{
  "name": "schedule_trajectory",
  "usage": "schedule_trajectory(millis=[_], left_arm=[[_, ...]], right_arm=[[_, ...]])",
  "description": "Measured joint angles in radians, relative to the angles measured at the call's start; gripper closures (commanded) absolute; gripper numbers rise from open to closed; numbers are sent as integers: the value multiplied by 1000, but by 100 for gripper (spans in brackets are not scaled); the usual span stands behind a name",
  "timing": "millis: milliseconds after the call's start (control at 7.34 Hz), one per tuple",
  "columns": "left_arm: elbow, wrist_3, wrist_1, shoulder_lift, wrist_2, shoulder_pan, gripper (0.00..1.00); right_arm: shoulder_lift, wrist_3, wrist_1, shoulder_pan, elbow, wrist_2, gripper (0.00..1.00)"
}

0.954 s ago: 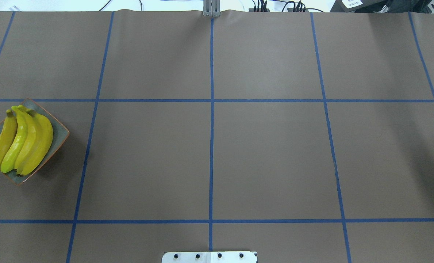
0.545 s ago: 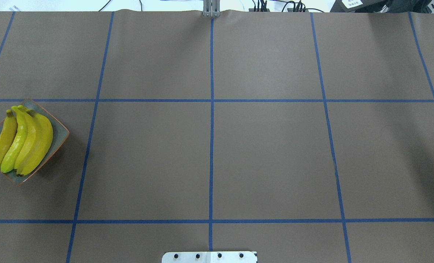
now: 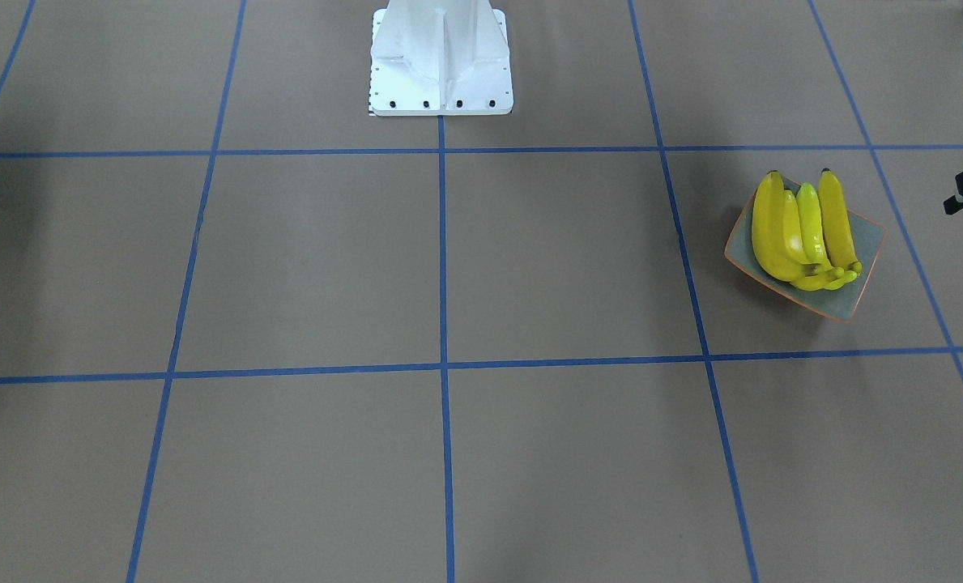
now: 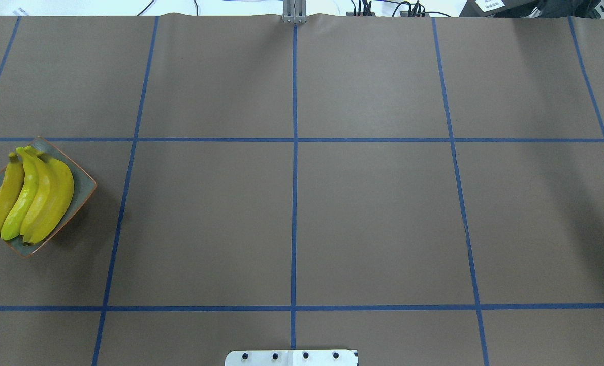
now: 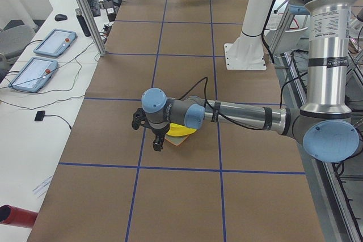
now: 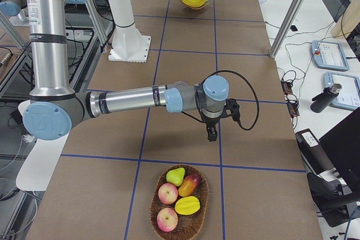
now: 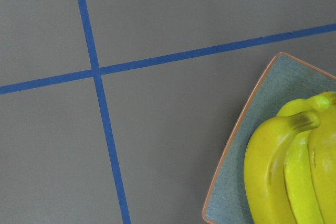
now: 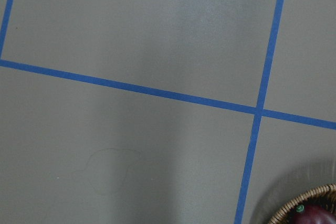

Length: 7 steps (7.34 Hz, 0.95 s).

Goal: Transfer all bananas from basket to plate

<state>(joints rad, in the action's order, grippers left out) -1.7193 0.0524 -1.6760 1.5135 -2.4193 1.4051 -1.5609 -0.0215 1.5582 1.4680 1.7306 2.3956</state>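
Yellow and glossy, all four bananas [image 4: 27, 198] lay side by side on the plate [image 4: 83, 185] at the robot's left end of the table, their stem ends bunched together and one dark tip hanging past the plate's near rim. At the opposite end, the wicker basket [image 6: 198, 220] held only other fruit [image 6: 179, 195], a green pear, reddish apples and a yellow piece, with no banana among them. Judging by that, the transfer looked complete and nothing seemed left to move. The left gripper [image 5: 157, 140] hung above the table just beside the plate, carrying nothing that could be seen. The right gripper [image 6: 212, 133] hung over bare table near the basket, not above it. Both grippers' fingers were spread wide open.
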Motion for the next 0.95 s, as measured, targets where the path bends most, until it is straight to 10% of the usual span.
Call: schedule_trajectory(millis=[954], left_arm=[[1, 0, -4, -6, 12, 6, 0]], right_arm=[[2, 0, -6, 26, 12, -1, 0]])
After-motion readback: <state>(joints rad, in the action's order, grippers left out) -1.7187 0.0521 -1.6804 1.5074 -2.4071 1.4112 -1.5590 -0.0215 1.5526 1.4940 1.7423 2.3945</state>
